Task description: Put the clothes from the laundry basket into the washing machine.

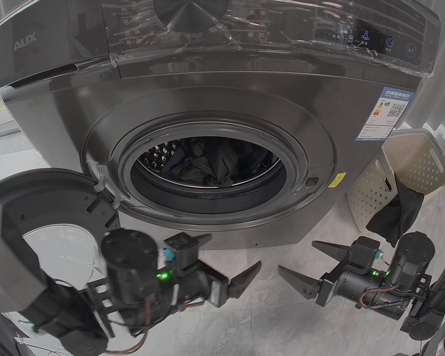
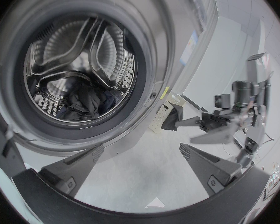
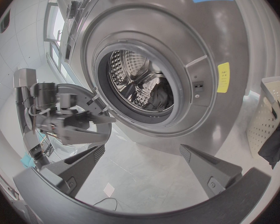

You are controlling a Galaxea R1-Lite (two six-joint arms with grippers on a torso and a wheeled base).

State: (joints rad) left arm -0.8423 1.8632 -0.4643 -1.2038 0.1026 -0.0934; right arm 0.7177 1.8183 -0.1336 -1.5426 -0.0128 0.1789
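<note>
Your left claw (image 1: 235, 250) and right claw (image 1: 296, 255) both hang wide open, empty, before the washer (image 1: 222, 100); dark clothes (image 1: 207, 161) in the drum (image 1: 155, 156); one garment (image 1: 395, 213) draped over the basket (image 1: 366, 194) rim.

The washing machine (image 1: 222, 95) is standing ahead, its door (image 1: 44, 199) hanging open left of the drum opening. Clothes (image 1: 207, 166) are lying in the drum's bottom. The laundry basket (image 1: 420, 159) is sitting just right of the machine, a garment (image 1: 395, 213) draping over its near rim. The left gripper (image 1: 232, 249) and right gripper (image 1: 296, 255) are hovering side by side before the machine, below the opening.
</note>
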